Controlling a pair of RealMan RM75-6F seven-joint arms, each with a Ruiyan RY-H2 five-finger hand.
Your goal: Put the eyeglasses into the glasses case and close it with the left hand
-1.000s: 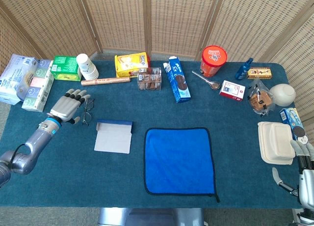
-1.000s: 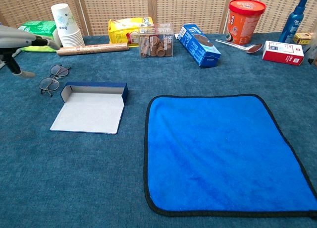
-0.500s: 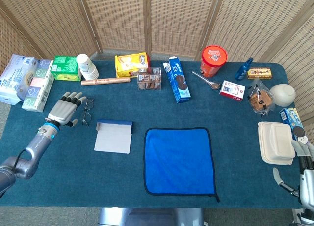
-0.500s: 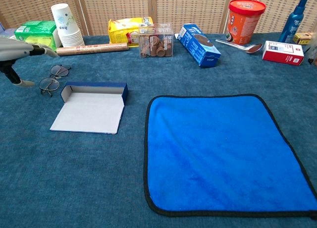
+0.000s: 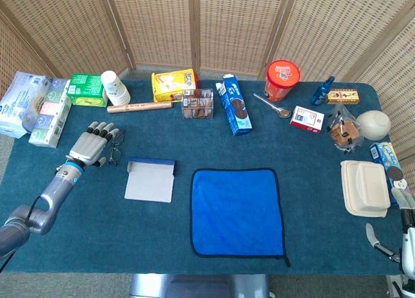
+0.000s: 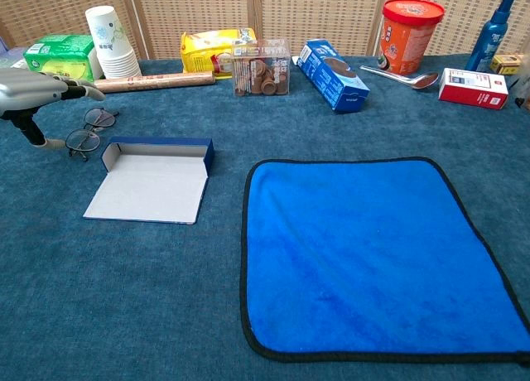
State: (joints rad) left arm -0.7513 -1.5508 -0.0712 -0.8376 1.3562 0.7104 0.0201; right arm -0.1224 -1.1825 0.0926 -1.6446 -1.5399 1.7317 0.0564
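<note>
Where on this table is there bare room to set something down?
Bare carpet lies between the open blue glasses case and the blue cloth, right of the cloth up to the beige clamshell box, and along the near edge. The back row and right edge are crowded.

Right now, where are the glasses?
The glasses lie on the table's left side in both views, just left of the open case, under the left hand's fingertips.

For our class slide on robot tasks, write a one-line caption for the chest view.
Left hand hovers open beside the eyeglasses, next to the open glasses case.
</note>
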